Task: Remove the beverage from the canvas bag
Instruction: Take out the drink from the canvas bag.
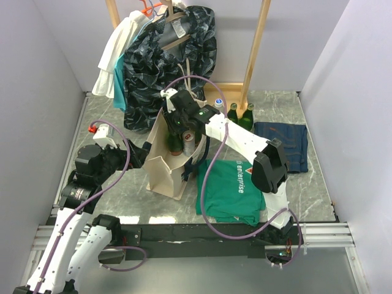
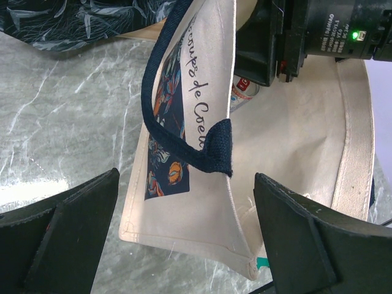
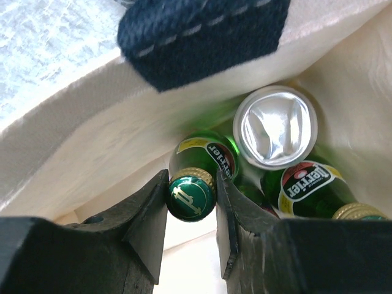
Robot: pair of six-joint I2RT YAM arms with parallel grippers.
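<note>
One canvas bag (image 1: 160,168) is standing open on the marble surface (image 1: 122,190), and the left end effector (image 2: 184,242) is hovering at its left wall with fingers (image 2: 67,226) spread wide, not gripping anything. The right end effector (image 3: 191,199) is reaching down inside the bag and pinching the cap of the green beverage bottle (image 3: 205,156), which is sitting beside a silver can (image 3: 275,125) and a second green bottle (image 3: 306,184).

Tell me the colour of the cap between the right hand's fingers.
Green cap with white print; the right wrist view shows it best.
</note>
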